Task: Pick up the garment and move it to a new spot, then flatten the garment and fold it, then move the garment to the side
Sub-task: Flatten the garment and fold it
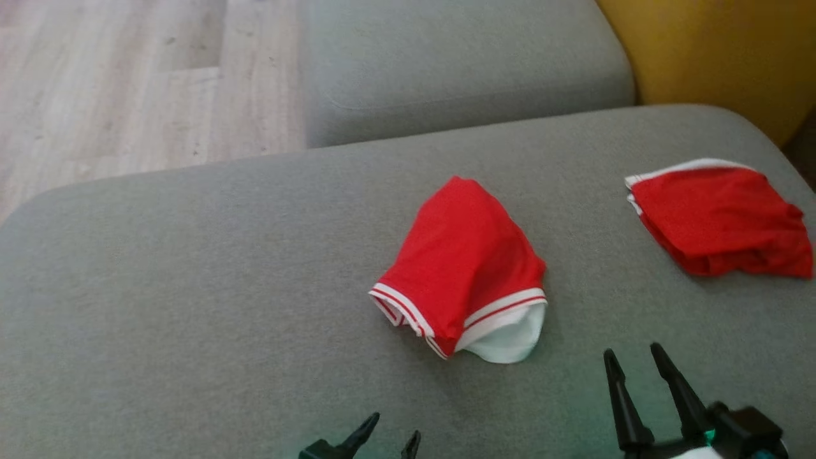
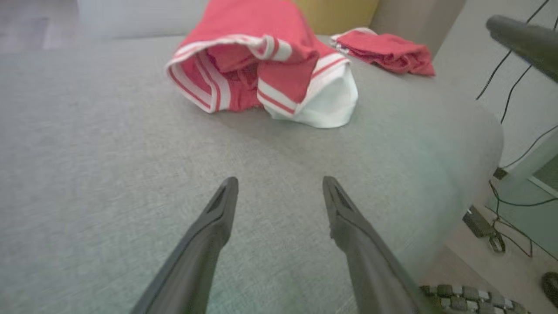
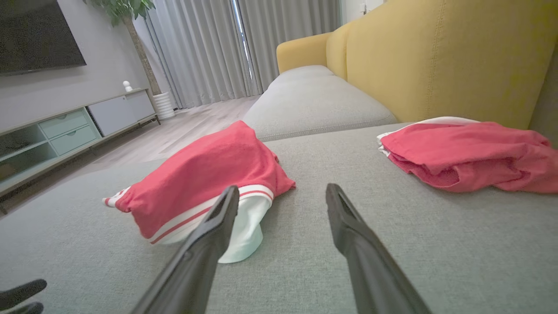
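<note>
Garment [image 1: 462,268] lengthwise near-to-far, striped hem [image 1: 417,315] nearest

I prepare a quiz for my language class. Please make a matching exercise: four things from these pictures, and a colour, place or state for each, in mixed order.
Things:
1 middle garment
2 right garment
3 sofa back
4 left gripper

Descriptions:
a yellow
b open, holding nothing
c lies nearest the sofa back
d white lining shows

Pairs: 1-d, 2-c, 3-a, 4-b
</note>
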Available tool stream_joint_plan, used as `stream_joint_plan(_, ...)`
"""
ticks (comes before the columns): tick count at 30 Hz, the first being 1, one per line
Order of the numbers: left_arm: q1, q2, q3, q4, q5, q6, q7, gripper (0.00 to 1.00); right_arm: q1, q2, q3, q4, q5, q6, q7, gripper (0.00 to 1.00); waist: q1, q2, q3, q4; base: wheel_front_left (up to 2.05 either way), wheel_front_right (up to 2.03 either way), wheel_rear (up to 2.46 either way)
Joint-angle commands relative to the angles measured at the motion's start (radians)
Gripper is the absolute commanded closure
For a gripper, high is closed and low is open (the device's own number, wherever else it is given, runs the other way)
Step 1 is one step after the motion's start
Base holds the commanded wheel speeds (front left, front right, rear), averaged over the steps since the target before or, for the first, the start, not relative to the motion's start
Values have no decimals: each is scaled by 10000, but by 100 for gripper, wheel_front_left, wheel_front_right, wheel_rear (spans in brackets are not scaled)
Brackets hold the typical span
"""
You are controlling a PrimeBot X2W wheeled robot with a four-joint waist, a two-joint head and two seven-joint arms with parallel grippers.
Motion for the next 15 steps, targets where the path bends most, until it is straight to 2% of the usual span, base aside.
stream_joint_plan(1,-355,-393,-225,-206,-166,-13,-22,0,-577,-290,257,-360,-70,-9,-93,0,-1,0,261,-319,0,0,0)
stream_joint_plan(7,-1657,-393,-1218,459,-1026,154,-257,0,-859,-519,403,-408,-25,-9,-93,0,-1,0,705,-1012,0,0,0)
stream_joint_plan(15,-3256,-393,-1917,1158,-1793,926,-842,0,-1098,-688,497,-473,53,-9,-93,0,-1,0,1227,-1631,0,0,0)
